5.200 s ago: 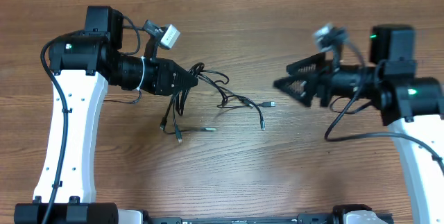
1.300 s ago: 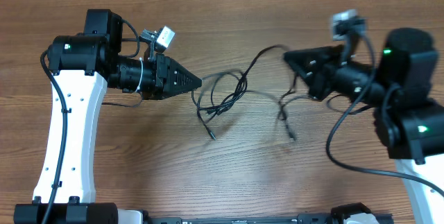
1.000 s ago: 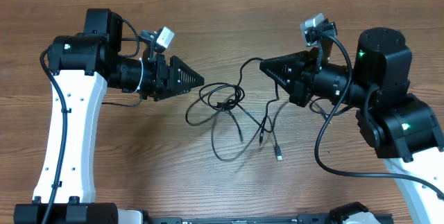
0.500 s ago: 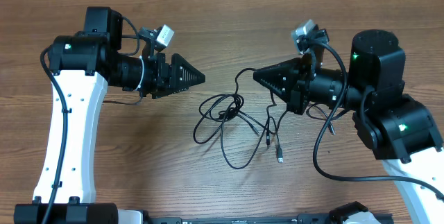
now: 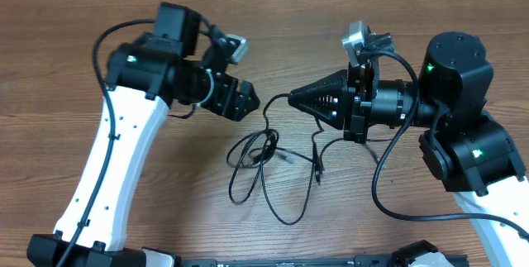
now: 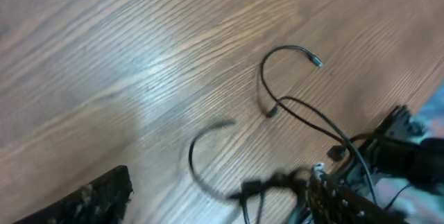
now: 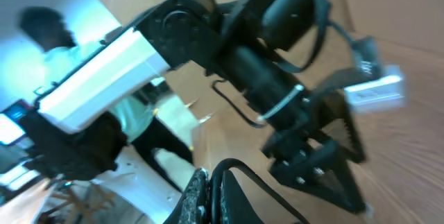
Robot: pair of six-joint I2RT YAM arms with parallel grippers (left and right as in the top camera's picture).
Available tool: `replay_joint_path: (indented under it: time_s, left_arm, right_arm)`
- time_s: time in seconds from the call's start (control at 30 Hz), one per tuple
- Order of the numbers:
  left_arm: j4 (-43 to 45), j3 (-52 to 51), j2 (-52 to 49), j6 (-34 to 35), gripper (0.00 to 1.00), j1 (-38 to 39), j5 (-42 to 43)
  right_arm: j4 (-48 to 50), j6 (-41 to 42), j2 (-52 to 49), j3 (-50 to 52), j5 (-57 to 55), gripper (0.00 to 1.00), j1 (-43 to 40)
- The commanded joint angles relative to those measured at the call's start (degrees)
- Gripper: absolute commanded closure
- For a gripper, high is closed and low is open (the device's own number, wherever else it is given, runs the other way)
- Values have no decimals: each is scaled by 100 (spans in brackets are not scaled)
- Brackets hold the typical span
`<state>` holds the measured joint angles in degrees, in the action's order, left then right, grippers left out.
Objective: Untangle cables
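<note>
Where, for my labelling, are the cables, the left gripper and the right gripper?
cables [image 5: 264,153], overhead view, tangled middle
left gripper [image 5: 245,103], overhead view, between its fingertips
right gripper [image 5: 291,99], overhead view, between its fingertips

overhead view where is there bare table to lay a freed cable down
Bare table lies left of the left arm, between that arm and the cables, and along the far edge. It is crowded at centre: the left gripper and right gripper flank the far end of the loops, the right one shut on a strand.
</note>
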<state>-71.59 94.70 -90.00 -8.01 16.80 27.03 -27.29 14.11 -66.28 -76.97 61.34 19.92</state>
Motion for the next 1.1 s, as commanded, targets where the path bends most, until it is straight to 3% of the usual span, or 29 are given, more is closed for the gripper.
replay_joint_path:
  time_s: [0.0, 0.17, 0.37, 0.57, 0.73, 1.07]
  left_arm:
    - [7, -9, 118, -671, 26, 227, -197]
    - [-151, -9, 118, -1255, 29, 219, -201]
    - [-328, -9, 120, -1434, 28, -140, -116]
    - [-671, -9, 118, -2315, 21, -122, 942]
    - [-802, -9, 118, -2677, 21, 240, 868]
    - [-802, -9, 118, -2669, 22, 299, 389]
  right_arm:
    - [68, 282, 24, -31, 293, 96, 9]
    - [66, 236, 24, -31, 251, 96, -238]
    - [35, 240, -4, -31, 240, 96, -680]
    - [26, 240, -157, -31, 236, 96, -758]
    - [26, 245, -271, -31, 234, 96, -758]
    - [562, 726, -273, -31, 562, 96, -758]
